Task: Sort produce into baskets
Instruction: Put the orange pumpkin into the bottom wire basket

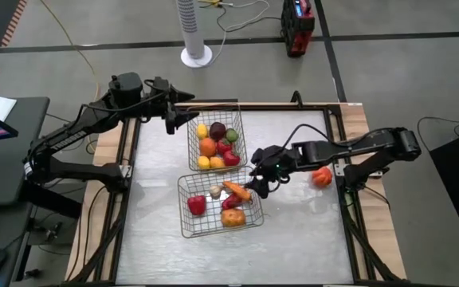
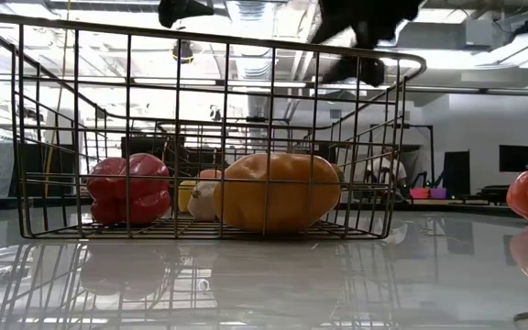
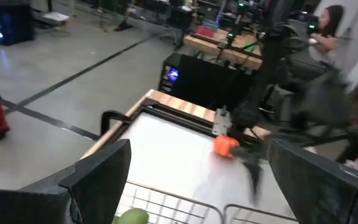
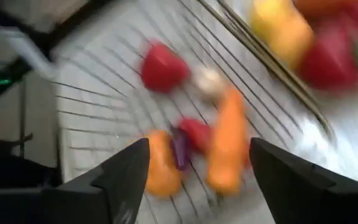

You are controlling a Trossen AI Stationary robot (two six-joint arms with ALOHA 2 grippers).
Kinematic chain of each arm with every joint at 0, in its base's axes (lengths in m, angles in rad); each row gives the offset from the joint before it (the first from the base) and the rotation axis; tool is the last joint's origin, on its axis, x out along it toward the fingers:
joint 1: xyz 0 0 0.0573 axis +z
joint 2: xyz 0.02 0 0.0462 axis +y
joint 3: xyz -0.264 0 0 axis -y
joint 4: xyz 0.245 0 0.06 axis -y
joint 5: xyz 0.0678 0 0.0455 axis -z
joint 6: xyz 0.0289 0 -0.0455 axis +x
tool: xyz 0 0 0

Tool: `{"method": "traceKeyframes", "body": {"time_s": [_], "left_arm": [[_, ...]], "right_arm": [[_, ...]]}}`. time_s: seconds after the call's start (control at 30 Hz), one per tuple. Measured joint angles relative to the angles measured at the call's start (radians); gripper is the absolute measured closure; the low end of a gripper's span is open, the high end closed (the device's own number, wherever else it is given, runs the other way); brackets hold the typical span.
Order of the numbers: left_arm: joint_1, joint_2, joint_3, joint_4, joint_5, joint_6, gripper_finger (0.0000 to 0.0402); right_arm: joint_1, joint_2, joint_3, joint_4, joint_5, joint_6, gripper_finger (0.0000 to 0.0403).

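Note:
Two wire baskets stand mid-table. The far basket holds yellow, orange, red, green and dark purple produce. The near basket holds a red pepper, a pale bulb, an orange-yellow piece and an orange carrot. My right gripper hangs open above that basket's right edge. In its wrist view the carrot lies in the basket beyond my right gripper. An orange-red piece rests on the table to the right. My left gripper waits open above the far basket's far left corner.
A raised frame borders the table. Bare tabletop lies near and to the right of the baskets. Beyond the far edge stand a white fan base and a red device. A person stands in the room beyond the table.

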Motion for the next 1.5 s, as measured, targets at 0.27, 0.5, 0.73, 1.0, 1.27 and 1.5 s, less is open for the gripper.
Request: {"method": "traceKeyframes", "body": {"time_s": [0.27, 0.5, 0.73, 1.0, 1.27, 1.5], "left_arm": [[0.000, 0.000, 0.000, -0.006, 0.104, -0.011, 0.0038], [0.000, -0.002, 0.000, -0.035, 0.098, -0.010, 0.0038], [0.000, -0.003, 0.000, -0.045, 0.093, -0.008, 0.0038], [0.000, -0.003, 0.000, -0.046, 0.078, -0.012, 0.0038], [0.000, -0.003, 0.000, -0.046, 0.056, -0.019, 0.0038], [0.000, -0.003, 0.000, -0.051, 0.038, -0.020, 0.0038]], "right_arm": [[-0.046, -0.054, -0.001, -0.419, 0.023, 0.143, 0.0097], [-0.068, -0.077, -0.024, -0.805, 0.043, 0.154, 0.0101], [-0.080, -0.077, -0.090, -1.008, 0.032, 0.130, 0.0099], [-0.124, -0.075, -0.148, -1.051, -0.019, 0.102, 0.0037], [-0.142, -0.075, -0.149, -1.057, -0.019, 0.044, 0.0010], [-0.182, -0.075, -0.230, -1.008, -0.018, 0.046, 0.0007]]}}
